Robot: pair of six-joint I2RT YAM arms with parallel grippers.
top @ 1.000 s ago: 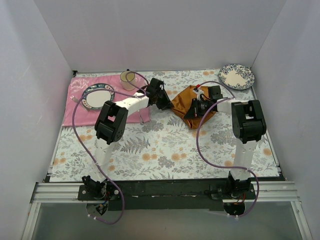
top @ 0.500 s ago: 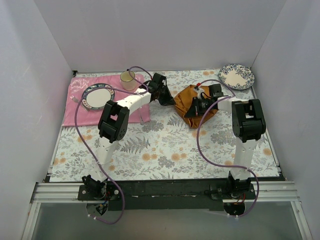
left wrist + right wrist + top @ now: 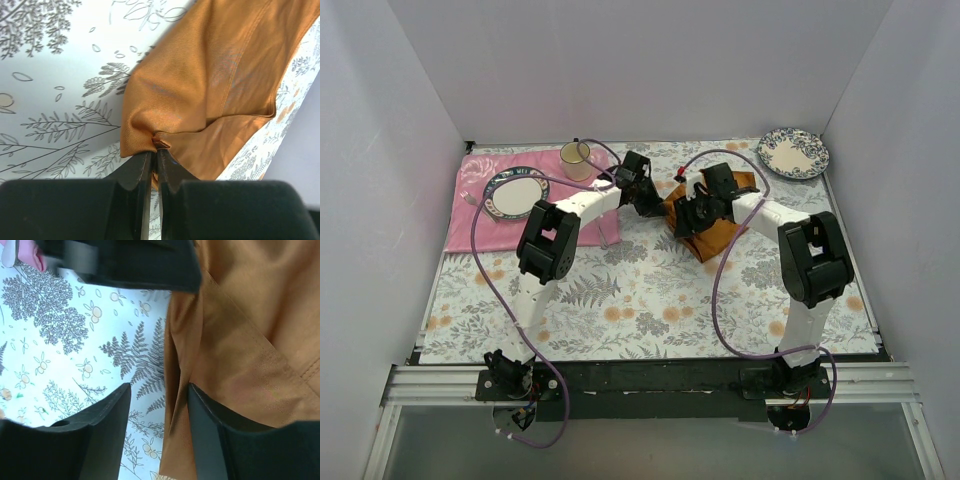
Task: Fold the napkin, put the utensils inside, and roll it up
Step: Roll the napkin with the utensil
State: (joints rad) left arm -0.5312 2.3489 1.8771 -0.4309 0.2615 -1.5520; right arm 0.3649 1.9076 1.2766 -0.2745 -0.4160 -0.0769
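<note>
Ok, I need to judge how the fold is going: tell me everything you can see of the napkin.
The napkin is rust-orange, slightly shiny woven cloth with a stitched hem. It lies crumpled in loose folds on the floral tablecloth, between both arms. The left gripper is shut on a bunched bit of its edge; the right gripper is open, straddling another edge.

The left gripper (image 3: 153, 165) pinches the napkin (image 3: 210, 95) corner.

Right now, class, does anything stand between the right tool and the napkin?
Nothing visible does. The open right tool already straddles the napkin at its edge, while the left tool, shut on a corner, sits close by.
</note>
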